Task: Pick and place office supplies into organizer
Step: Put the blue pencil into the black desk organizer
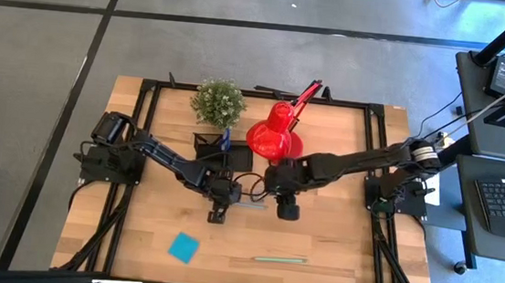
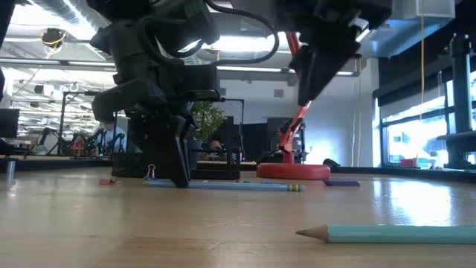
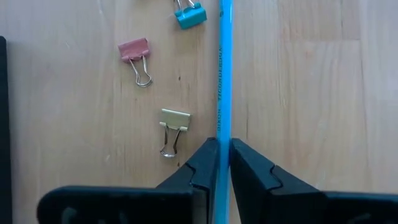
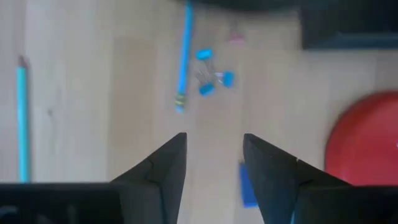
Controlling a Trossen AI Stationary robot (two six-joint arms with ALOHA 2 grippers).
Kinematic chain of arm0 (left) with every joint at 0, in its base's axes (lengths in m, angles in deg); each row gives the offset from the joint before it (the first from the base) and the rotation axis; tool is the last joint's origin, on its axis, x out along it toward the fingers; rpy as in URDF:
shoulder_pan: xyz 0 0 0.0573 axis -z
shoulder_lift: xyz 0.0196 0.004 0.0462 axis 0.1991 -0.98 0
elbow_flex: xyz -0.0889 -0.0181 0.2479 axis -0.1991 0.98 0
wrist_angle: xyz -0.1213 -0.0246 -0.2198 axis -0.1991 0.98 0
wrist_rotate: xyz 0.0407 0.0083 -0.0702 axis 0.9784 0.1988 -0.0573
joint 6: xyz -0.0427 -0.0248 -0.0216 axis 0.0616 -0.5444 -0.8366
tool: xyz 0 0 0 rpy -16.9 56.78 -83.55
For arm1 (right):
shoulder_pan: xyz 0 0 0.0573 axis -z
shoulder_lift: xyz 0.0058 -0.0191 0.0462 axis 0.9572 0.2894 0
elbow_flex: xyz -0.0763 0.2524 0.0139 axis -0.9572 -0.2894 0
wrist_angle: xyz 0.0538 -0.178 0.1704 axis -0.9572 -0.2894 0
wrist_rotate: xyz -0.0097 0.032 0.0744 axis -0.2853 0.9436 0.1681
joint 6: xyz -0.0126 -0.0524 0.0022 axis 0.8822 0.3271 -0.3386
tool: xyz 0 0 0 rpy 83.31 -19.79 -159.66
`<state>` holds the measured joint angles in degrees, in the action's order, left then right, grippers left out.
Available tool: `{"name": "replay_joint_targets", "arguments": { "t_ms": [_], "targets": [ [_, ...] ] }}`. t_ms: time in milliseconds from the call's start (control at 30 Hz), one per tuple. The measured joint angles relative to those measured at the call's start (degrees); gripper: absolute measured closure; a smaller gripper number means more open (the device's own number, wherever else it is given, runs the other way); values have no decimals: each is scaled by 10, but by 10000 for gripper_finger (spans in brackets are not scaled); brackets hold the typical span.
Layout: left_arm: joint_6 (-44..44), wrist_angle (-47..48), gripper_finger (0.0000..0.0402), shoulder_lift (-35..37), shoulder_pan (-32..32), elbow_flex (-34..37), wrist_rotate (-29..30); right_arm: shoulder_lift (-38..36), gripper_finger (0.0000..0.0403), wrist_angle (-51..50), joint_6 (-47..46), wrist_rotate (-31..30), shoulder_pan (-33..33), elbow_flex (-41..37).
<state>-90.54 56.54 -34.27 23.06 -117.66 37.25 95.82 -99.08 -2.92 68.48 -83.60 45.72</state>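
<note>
Jaws of the left gripper (image 3: 224, 163) straddle the blue pencil (image 3: 224, 74) in the left wrist view, pads close against it, pencil flat on the table (image 3: 311, 93); whether they truly pinch it I cannot tell. Binder clips (image 3: 171, 127) lie just beside, so a skewed lift could roll the pencil or drag a clip.

From the right wrist, the right gripper (image 4: 214, 168) hangs spread and empty.

From above, the organizer (image 1: 213, 147) sits behind the left gripper, beside the red lamp (image 1: 274, 136), which a careless swing might strike.
</note>
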Motion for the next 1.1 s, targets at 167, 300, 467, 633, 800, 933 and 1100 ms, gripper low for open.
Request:
{"name": "replay_joint_targets", "arguments": {
  "t_ms": [167, 300, 467, 633, 800, 933, 1100],
  "targets": [
    [19, 0, 359, 0, 0, 0, 1, 23, 241, 1, -35, -10, -20, 35],
    [30, -1, 358, 1, 0, 0, 1, 37, 241, -10, -67, -15, -23, 39],
    [58, 3, 333, 11, -2, 2, -23, 38, 241, -16, -80, -27, -23, 39],
    [62, 40, 289, 41, -1, 5, -33, 36, 241, -16, -82, -34, -23, 39],
    [63, 87, 252, 95, -1, 4, -24, 36, 241, -16, -84, -35, -23, 40],
    [38, 165, 240, 145, 0, 3, -21, 36, 241, -15, -92, -35, -23, 40],
    [-2, 192, 238, 197, 4, 51, -11, 36, 241, -9, -99, -35, -23, 40]
  ]
}}
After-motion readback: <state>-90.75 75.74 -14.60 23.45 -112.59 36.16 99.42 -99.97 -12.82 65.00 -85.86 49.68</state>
